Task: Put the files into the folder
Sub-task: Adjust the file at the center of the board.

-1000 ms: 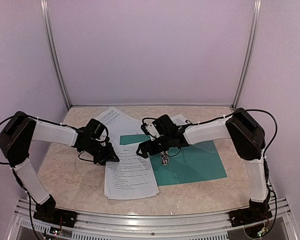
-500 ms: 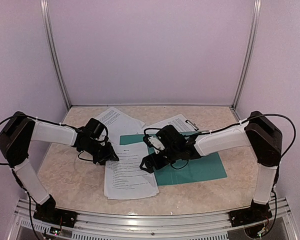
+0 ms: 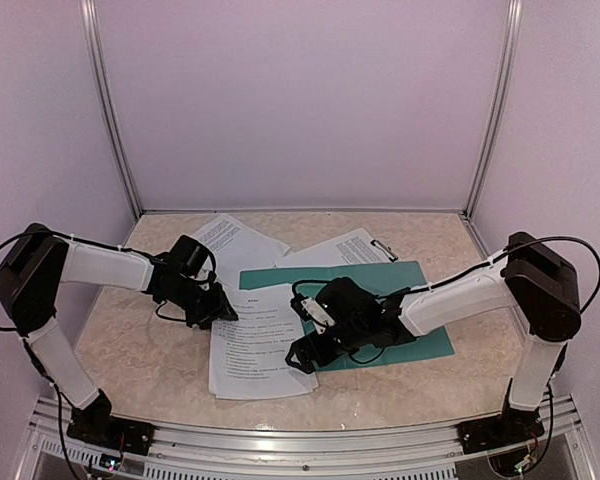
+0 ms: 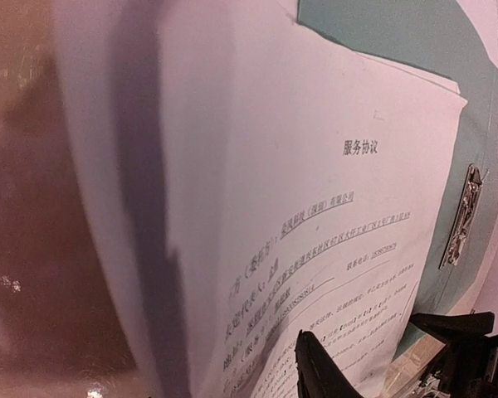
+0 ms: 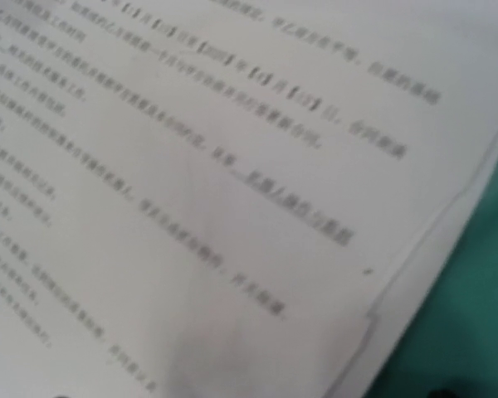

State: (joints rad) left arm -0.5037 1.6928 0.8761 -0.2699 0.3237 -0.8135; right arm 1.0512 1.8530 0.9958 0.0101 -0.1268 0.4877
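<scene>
The files [image 3: 258, 350] lie as a stack of white printed sheets on the table, their right side overlapping the left part of the dark teal folder [image 3: 415, 300]. My left gripper [image 3: 208, 306] is at the stack's upper left edge. In the left wrist view one finger [image 4: 315, 369] rests on the top sheet [image 4: 315, 182], whose near edge curls up and hides the other finger. The folder's silver clip [image 4: 461, 220] shows beside the sheets. My right gripper [image 3: 304, 346] hangs low and open over the stack's right edge. Its wrist view shows only blurred sheets [image 5: 191, 166] and a strip of folder [image 5: 473, 315].
Two more printed sheets [image 3: 235, 240] [image 3: 350, 248] lie at the back of the table, and a metal clip [image 3: 385, 250] shows behind the folder. Pale walls with metal posts close in the back and sides. A metal rail runs along the near edge.
My right arm has swung forward and slightly right, down along the stack's right edge, uncovering more of the folder. The left gripper has stayed in place.
</scene>
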